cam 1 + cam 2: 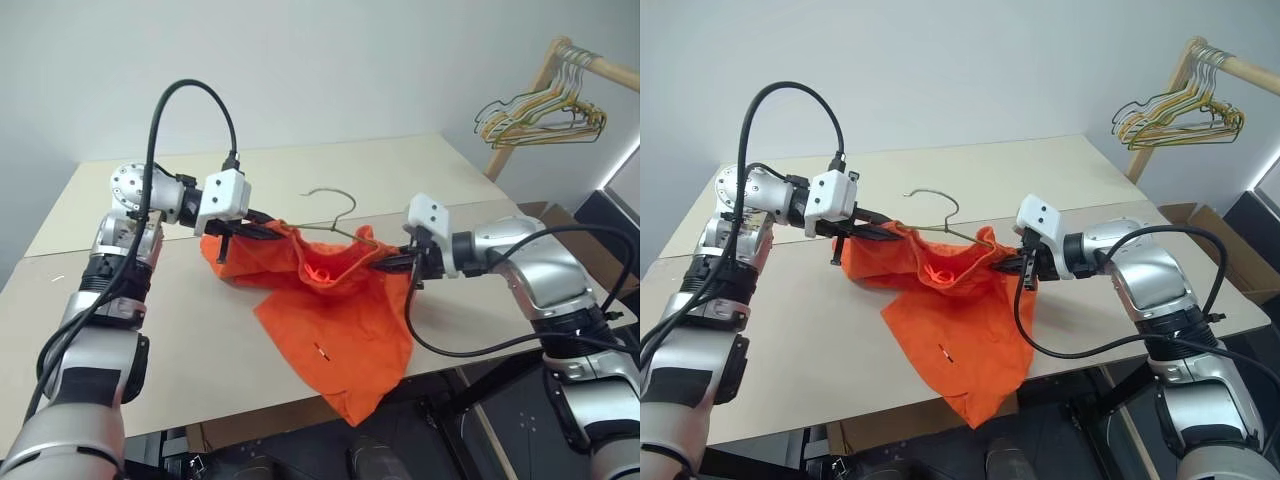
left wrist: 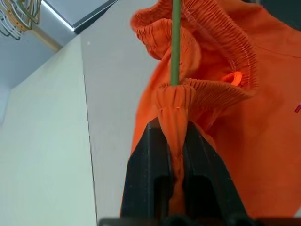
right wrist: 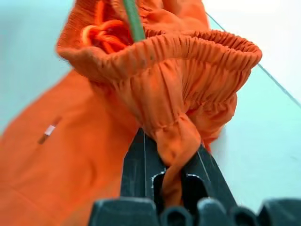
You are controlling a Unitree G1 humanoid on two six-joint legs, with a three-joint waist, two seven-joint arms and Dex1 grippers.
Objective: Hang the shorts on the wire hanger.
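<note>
The bright orange shorts (image 1: 340, 320) hang over the table's front edge, stretched at the gathered waistband between my two grippers. My left gripper (image 1: 272, 228) is shut on the waistband's left end, and the left wrist view shows the fabric pinched between its black fingers (image 2: 150, 155). At the right end, my right gripper (image 1: 383, 262) is shut on a bunch of waistband (image 3: 171, 155). The thin wire hanger (image 1: 333, 189) has its hook sticking up behind the shorts. Its wire (image 2: 175, 42) runs into the waistband opening, and the rest of it is hidden in the fabric.
The beige table (image 1: 200, 330) has a seam across it, with its front edge near me. A bunch of yellow and green hangers (image 1: 540, 115) hangs on a wooden rod at the back right. A cardboard box (image 1: 1215, 235) stands on the floor at the right.
</note>
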